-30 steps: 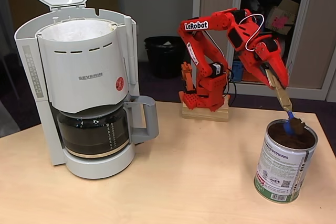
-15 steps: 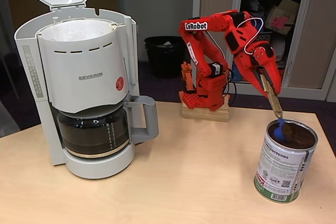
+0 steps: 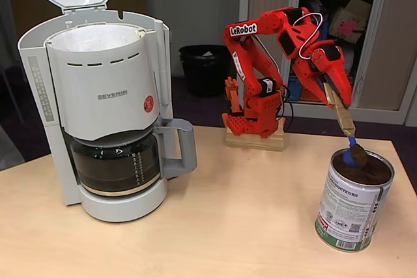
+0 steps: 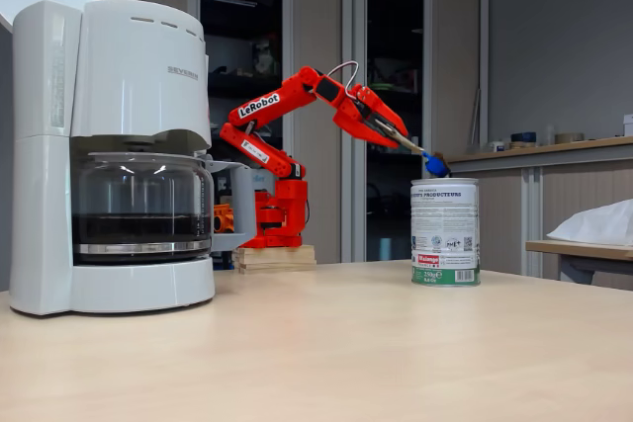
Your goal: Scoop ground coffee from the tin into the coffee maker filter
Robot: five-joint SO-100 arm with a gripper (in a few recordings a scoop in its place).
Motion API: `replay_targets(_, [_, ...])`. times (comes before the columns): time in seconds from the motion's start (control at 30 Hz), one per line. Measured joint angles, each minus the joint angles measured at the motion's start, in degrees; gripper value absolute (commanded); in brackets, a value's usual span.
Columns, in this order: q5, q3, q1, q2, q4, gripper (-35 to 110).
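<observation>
Tin (image 3: 354, 206): cylindrical, white label with green and red bands, standing upright on the pale wooden table (image 3: 215, 226) at the near right in a fixed view; open top, filled close to the rim with dark ground coffee (image 3: 368, 172). Scoop (image 3: 356, 153): blue bowl on a brown-wrapped handle, loaded with grounds, poised at the tin's back rim; seen side-on just above the tin's top (image 4: 435, 166). Gripper (image 3: 337, 96): red, clamped on the upper end of the scoop handle, angled downward toward the tin. Coffee machine (image 3: 98, 109): large, grey-white, at the left, lid raised, well apart from the tin; white paper filter (image 3: 98, 37) lining its round basket; glass carafe (image 3: 116, 164) with dark liquid seated beneath. Arm base (image 3: 255, 136): on a wooden block at the table's far edge. Black waste bin (image 3: 203, 68): on the floor behind.
</observation>
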Motion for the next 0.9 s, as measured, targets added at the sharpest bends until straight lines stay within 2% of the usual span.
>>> replay_targets(0.2, [3.34, -2.02, -0.62, 0.44, 0.00, 0])
replay_targets(0.4, [2.64, -4.31, -0.79, 1.76, -0.53, 0])
replay_targets(0.9, [2.02, -19.78, 8.44, 1.14, 2.29, 0])
